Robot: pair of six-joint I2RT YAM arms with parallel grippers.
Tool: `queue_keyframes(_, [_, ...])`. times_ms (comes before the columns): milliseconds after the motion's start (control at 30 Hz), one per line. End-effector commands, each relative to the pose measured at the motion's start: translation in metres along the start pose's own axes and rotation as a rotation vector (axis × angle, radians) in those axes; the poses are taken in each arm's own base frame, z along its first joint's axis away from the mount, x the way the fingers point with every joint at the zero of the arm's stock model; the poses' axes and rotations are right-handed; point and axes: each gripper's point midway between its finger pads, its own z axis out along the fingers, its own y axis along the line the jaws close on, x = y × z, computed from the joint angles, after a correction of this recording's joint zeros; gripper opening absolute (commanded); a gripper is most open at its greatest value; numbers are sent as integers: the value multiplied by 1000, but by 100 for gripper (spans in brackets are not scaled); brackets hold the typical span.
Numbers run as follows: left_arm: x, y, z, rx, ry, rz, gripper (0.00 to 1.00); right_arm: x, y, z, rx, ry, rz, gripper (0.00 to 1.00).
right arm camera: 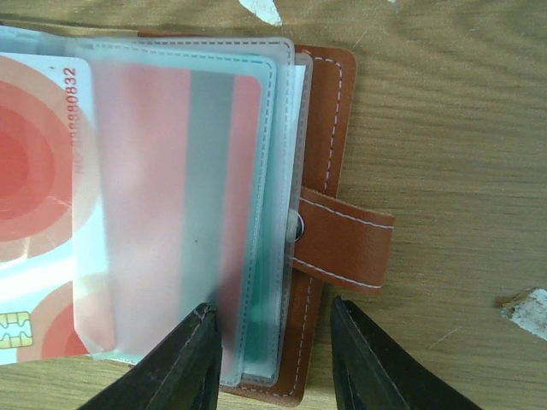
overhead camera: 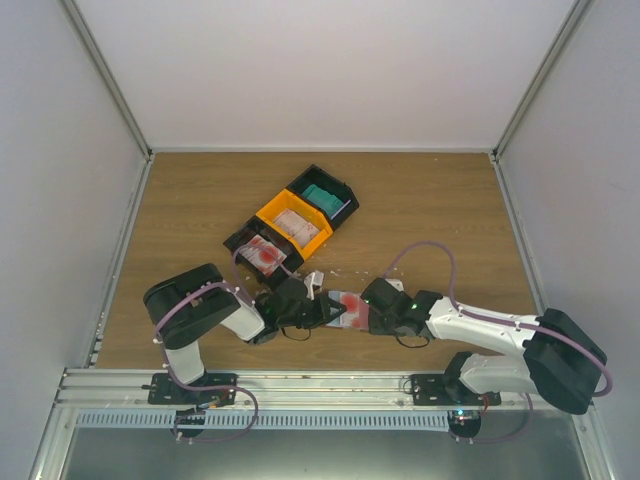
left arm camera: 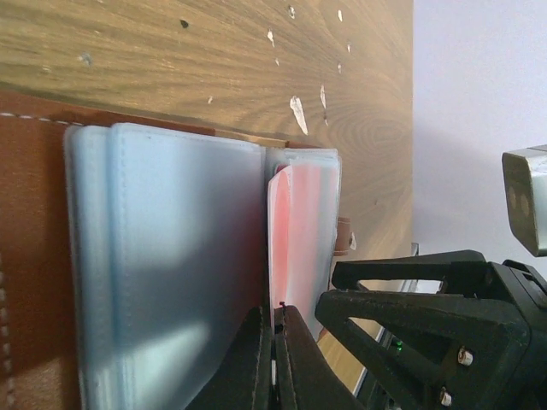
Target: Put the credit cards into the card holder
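The reddish-brown card holder [overhead camera: 345, 318] lies open on the table between my two grippers, its clear sleeves [left arm camera: 171, 256] fanned out. My left gripper [left arm camera: 275, 337] is shut on the edge of a white credit card with red round marks [left arm camera: 299, 231], which sits partly inside a sleeve. In the right wrist view this card [right arm camera: 34, 171] shows under a sleeve, and a teal card [right arm camera: 278, 213] sits in a lower sleeve. My right gripper [right arm camera: 273, 359] is open; its jaws straddle the holder's strap-side edge [right arm camera: 342, 239], one finger [right arm camera: 184, 363] over the sleeves.
Three joined bins stand behind: a black one with teal cards [overhead camera: 322, 197], an orange one with pale cards [overhead camera: 293, 226], a black one with white-and-red cards [overhead camera: 262, 254]. Small white scraps [left arm camera: 297, 111] lie on the wood near the holder.
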Motion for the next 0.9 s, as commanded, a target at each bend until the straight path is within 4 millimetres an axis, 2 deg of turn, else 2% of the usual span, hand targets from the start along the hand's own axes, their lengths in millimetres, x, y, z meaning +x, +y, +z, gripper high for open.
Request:
queue_keyframes(0, [5, -3, 7, 16, 10, 28, 0, 1, -5, 4, 21, -13, 5, 36])
queue_keyframes(300, [10, -6, 16, 28, 41, 50, 0, 3, -6, 5, 20, -7, 5, 35])
queue_keyframes(633, [15, -13, 37, 50, 111, 121, 5, 5, -6, 7, 14, -8, 7, 31])
queue_keyframes(867, [21, -17, 41, 62, 145, 157, 12, 1, -5, 1, -9, -31, 15, 37])
